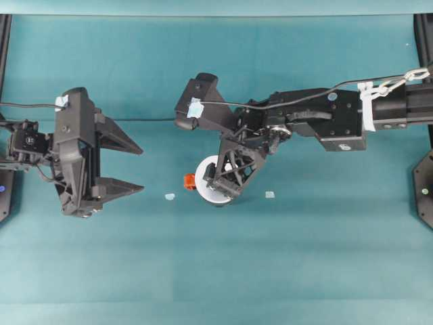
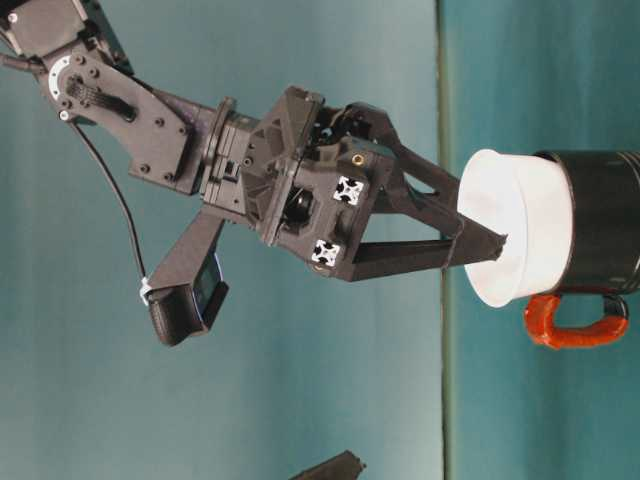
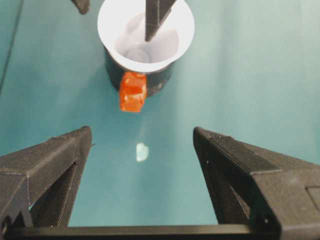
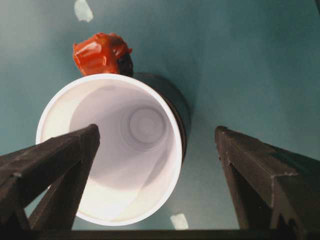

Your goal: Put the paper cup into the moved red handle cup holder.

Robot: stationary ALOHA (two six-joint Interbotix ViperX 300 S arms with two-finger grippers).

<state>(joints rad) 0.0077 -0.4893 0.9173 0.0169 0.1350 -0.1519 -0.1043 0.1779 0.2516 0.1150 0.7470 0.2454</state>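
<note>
Paper cup (image 4: 107, 150) sits in the red handle cup holder (image 2: 600, 222), rim proud of it. My right end effector (image 4: 155, 150) is wide open, one finger inside the rim. Risk I see: lifting off at an angle hooks that thin paper wall and tips the cup out. Holder is glossy, rigid black; cup matte white, tapered. Left end effector (image 1: 128, 166) is spread, well apart on the table (image 1: 304, 271).

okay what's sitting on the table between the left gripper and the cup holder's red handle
Only a small pale scrap lies on the cloth between the left gripper and the red handle; the left wrist view shows this, and the overhead view agrees.
</note>
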